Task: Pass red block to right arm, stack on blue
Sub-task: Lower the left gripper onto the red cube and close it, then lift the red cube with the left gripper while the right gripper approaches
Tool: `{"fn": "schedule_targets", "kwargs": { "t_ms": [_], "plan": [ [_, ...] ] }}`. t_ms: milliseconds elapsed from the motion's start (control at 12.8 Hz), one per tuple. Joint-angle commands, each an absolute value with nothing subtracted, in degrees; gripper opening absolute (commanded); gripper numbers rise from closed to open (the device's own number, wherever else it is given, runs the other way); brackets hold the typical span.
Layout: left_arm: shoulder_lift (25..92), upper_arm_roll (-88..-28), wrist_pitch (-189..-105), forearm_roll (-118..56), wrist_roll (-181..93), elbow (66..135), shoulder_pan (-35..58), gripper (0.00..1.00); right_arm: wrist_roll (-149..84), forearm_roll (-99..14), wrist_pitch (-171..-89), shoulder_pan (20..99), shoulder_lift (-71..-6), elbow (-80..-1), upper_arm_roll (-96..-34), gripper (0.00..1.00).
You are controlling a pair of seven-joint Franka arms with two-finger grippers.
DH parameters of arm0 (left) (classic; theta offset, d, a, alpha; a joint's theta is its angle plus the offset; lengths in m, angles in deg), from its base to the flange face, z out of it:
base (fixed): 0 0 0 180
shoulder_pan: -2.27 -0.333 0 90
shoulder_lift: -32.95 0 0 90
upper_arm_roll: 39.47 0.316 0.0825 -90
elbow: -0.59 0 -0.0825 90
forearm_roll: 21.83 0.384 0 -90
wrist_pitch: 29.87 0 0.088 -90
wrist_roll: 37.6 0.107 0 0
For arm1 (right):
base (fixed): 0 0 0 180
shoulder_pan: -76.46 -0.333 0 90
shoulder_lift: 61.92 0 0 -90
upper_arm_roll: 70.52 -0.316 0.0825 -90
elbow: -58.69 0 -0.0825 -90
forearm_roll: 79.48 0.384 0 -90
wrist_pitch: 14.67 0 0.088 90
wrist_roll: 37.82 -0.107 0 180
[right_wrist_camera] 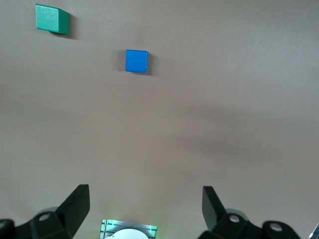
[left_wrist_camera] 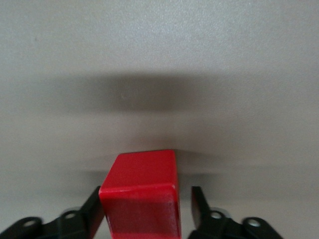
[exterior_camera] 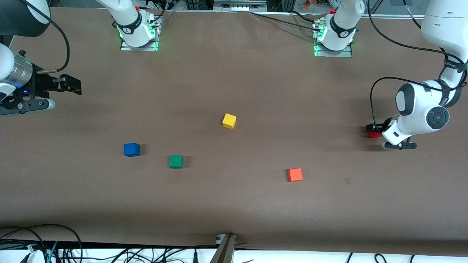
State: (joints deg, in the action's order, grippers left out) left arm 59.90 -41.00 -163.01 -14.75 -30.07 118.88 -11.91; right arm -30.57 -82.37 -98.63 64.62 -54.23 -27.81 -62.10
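The red block sits on the table at the left arm's end. My left gripper is low around it. In the left wrist view the red block stands between the fingers; one finger touches it and a small gap shows at the other, so the gripper is open. The blue cube sits toward the right arm's end, also in the right wrist view. My right gripper is open and empty, up over the table's edge at its own end, apart from the blue cube; it also shows in the right wrist view.
A green cube lies beside the blue one, toward the middle. A yellow cube sits mid-table. An orange-red cube lies nearer the front camera. The arm bases stand along the back edge.
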Motion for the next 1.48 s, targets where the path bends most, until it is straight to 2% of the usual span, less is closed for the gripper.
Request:
{"fn": "schedule_targets", "kwargs": {
  "t_ms": [0,156,468,780,1014,1404],
  "plan": [
    [59.93,-41.67,-163.03,-15.50,-28.81,118.28,-12.59,0.21,-29.91,-81.85,-98.00,64.42,-53.83,-26.65,-61.91,1.00],
    [59.14,-41.84,-162.85,-15.50,-26.98,118.02,-12.50,0.16,-29.91,-81.85,-97.99,64.42,-53.13,-26.65,-61.91,1.00],
    [57.65,-43.15,-158.47,-18.90,-12.06,110.56,-12.50,0.14,-29.82,-81.77,-98.08,64.51,-52.34,-26.65,-61.91,1.00],
    [56.07,-45.18,-147.51,-28.04,3.23,106.51,-12.24,0.12,-29.73,-79.05,-98.34,64.51,-51.73,-26.65,-61.91,1.00],
    [56.15,-48.51,-137.20,-38.67,15.27,100.72,-12.15,0.10,-29.82,-69.59,-98.43,64.59,-49.89,-26.65,-61.91,1.00],
    [56.50,-57.21,-136.66,-57.20,25.57,99.91,-11.80,0.05,-29.73,-45.24,-98.52,64.51,-44.18,-26.65,-61.82,1.00]
  ]
}}
